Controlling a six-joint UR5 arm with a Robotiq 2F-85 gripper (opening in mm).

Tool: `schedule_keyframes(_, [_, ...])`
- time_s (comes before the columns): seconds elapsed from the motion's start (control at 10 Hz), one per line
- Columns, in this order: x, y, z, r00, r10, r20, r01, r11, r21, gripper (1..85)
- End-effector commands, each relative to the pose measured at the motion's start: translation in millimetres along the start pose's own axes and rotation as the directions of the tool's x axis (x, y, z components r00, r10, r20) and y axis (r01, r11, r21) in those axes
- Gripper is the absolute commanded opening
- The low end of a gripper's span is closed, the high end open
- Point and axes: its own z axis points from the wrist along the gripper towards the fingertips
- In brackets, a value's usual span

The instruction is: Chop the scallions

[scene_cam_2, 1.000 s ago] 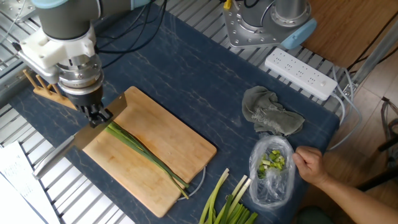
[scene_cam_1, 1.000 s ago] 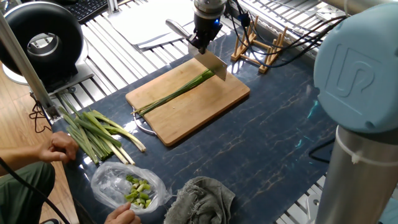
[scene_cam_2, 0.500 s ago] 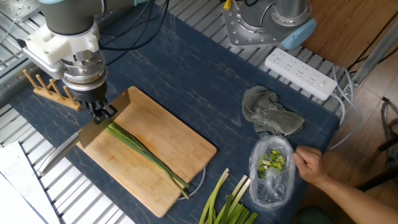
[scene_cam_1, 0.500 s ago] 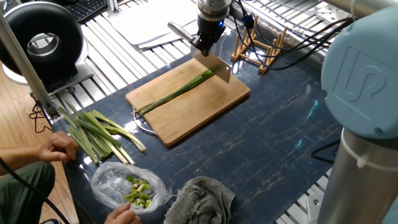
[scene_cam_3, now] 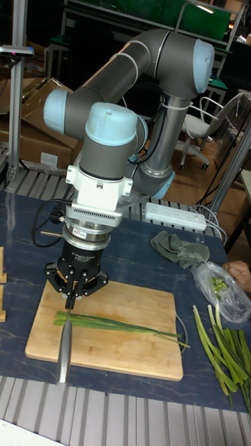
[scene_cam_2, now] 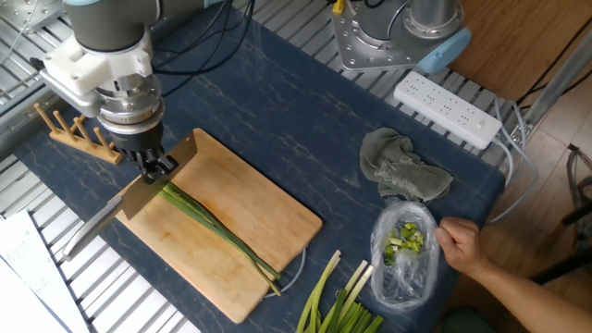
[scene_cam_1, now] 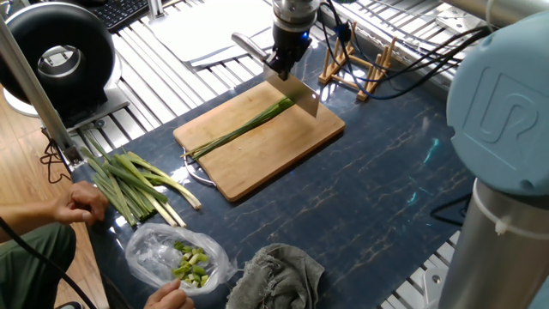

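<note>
Over on the left of the tall fixed view, the gripper (scene_cam_3: 72, 296) hangs just above the left end of the cutting board (scene_cam_3: 139, 345), jaws pinched on a knife (scene_cam_3: 64, 347) whose handle trails off the board's front edge. The blade's edge sits right at the thick end of the scallions (scene_cam_3: 118, 323), though from this angle it's hard to tell whether steel is touching green or hovering a hair above. Moving right, the scallions run along the board as whole slender stalks, tips tapering toward the far corner; no cut bits lie on the wood, so chopping looks barely begun, with the first cut being lined up. The next move calls for a straight press down through the stalks near that end, then a lift and a small step along them. Further right lie the grey rag (scene_cam_3: 180, 249), a plastic bag (scene_cam_3: 222, 286) of pale chunks, and a thicker bundle of stalks (scene_cam_3: 226, 352).
</note>
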Motion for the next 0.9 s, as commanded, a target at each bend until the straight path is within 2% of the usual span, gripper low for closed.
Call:
schedule_keyframes(0.0, [2.1, 3.4, 2.1, 1.000, 0.010, 0.007, -0.010, 1.000, -0.007, 1.3])
schedule_keyframes(0.8, [-0.8, 0.6, 8.9, 1.000, 0.004, 0.026, -0.004, 1.000, -0.008, 1.3])
